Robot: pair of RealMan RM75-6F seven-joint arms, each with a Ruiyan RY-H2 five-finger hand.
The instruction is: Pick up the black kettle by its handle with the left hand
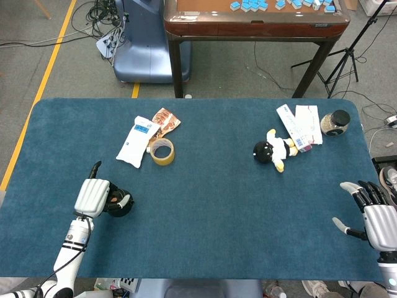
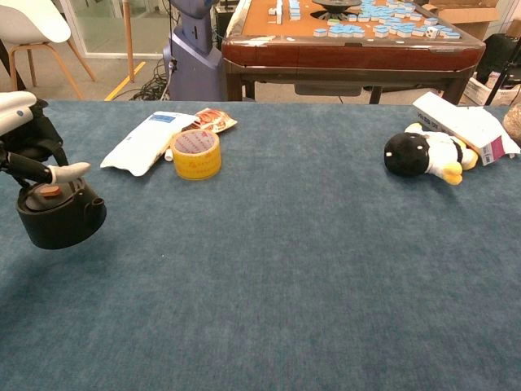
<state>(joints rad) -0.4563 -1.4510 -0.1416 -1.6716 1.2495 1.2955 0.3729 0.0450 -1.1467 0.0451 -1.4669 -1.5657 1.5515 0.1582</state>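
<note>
Over the counter [image 2: 326, 285] near its left edge, the left hand [image 1: 93, 197] grasps the black kettle [image 2: 59, 215] by its handle [image 2: 50, 155]; the kettle hangs directly beneath, seemingly clear of the cloth.

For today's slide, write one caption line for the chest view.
Left hand holds the black kettle by its handle.

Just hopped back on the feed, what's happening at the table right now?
The left hand holds the black kettle by its handle, near the table's left side. In the chest view the kettle looks raised off the blue table. The right hand rests open at the right edge, holding nothing. Farther back lie a roll of tape, a white packet and a plush toy, all untouched.
</note>
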